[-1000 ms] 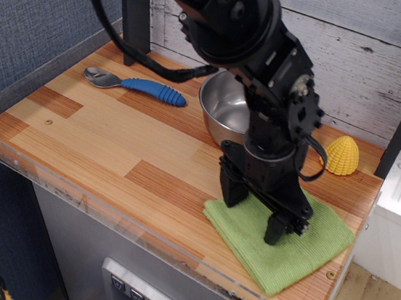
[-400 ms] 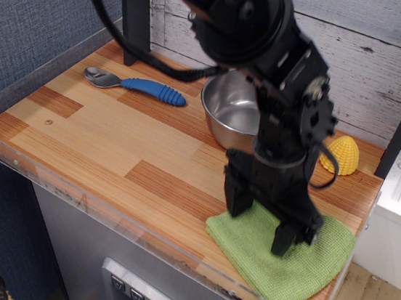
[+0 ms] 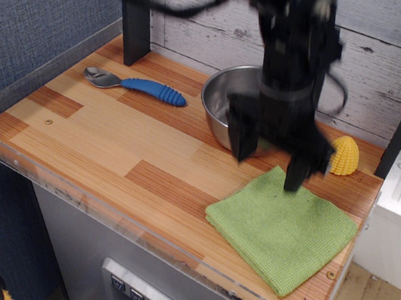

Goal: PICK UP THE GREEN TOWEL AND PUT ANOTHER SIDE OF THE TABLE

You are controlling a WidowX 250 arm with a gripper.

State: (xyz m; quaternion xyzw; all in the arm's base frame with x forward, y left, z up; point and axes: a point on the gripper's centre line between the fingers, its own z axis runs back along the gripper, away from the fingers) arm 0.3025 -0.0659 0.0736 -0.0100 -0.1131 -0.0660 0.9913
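The green towel (image 3: 280, 229) lies flat on the table (image 3: 100, 134) near its front right corner, just in front of the steel bowl (image 3: 227, 109). The gripper (image 3: 268, 162) hangs above the towel's back edge, jaws spread and empty.

My gripper (image 3: 269, 158) hangs with its two fingers spread apart above the green towel (image 3: 280, 229), which lies flat near the table's (image 3: 100, 134) right front corner. Behind it sit a steel bowl (image 3: 224, 109) and a yellow toy corn (image 3: 344, 155); a blue-handled spoon (image 3: 135, 85) lies at back left.
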